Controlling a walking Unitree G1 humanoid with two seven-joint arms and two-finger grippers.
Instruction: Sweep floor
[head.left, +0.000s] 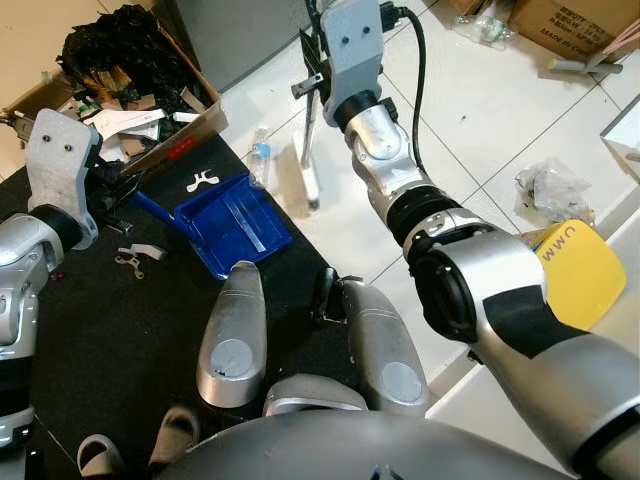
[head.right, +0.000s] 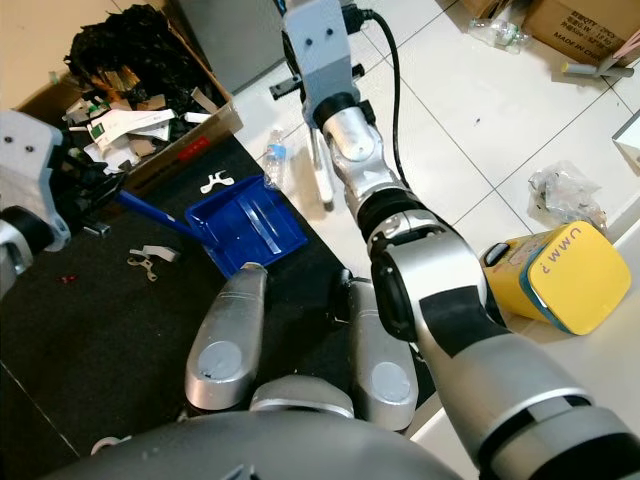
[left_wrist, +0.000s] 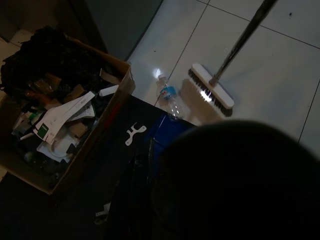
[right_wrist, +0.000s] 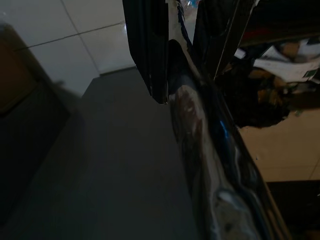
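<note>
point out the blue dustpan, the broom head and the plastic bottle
blue dustpan (head.left: 236, 228), left eye view, on the flat middle of its pan
broom head (left_wrist: 211, 93), left wrist view, on the white back above the bristles
plastic bottle (head.right: 273, 160), right eye view, on its clear body below the cap

This looks like a lived-in room of a home in the middle of a clear-out. The floor (head.left: 470, 110) is glossy white tile, with a black mat (head.left: 120, 330) laid on its left side. A cardboard box (head.left: 150, 95) crammed with scraps sits far left, another carton (head.left: 565, 25) far right, and a crumpled plastic bag (head.left: 550, 190) lies loose nearby.
</note>
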